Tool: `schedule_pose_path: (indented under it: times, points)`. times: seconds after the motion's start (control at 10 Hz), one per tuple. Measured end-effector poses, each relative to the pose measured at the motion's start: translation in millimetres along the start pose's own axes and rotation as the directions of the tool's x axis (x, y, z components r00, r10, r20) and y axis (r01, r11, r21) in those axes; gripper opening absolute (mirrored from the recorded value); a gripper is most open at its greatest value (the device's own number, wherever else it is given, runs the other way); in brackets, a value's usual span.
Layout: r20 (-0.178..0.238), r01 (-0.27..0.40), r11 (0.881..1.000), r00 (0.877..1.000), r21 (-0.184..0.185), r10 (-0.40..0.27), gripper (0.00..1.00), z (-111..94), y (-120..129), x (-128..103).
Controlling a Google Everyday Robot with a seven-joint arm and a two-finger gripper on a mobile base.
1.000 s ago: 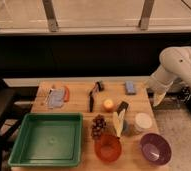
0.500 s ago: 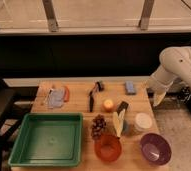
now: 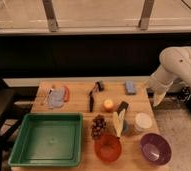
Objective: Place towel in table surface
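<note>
towel [image 3: 55, 96] lies on wooden surface [image 3: 79, 107], far left end | gripper [image 3: 157, 98] hangs beside right edge, well apart from towel; whether open or holding anything: cannot tell | judgement: placement looks done, nothing evidently left

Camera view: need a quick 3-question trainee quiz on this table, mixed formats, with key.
1. True or false: the towel lies inside the tray.
2. Where is the gripper? A: over the tray. B: just off the right edge of the table. C: on the towel.
3. Fill in: the bowl to the right of the orange bowl is ____.

Key
1. False. It lies on the table, behind the tray.
2. B
3. Purple: the purple bowl.
</note>
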Motion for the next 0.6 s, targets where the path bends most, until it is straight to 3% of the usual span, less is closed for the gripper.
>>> schedule_pose_path:
  times: [0.3, 0.6]
  points:
    - [-0.016, 0.041, 0.999, 0.999, -0.007, -0.041, 0.66, -3.5, -2.5, 0.9]
    - [-0.02, 0.214, 0.976, 0.976, -0.027, -0.215, 0.66, -12.7, -35.3, -26.1]
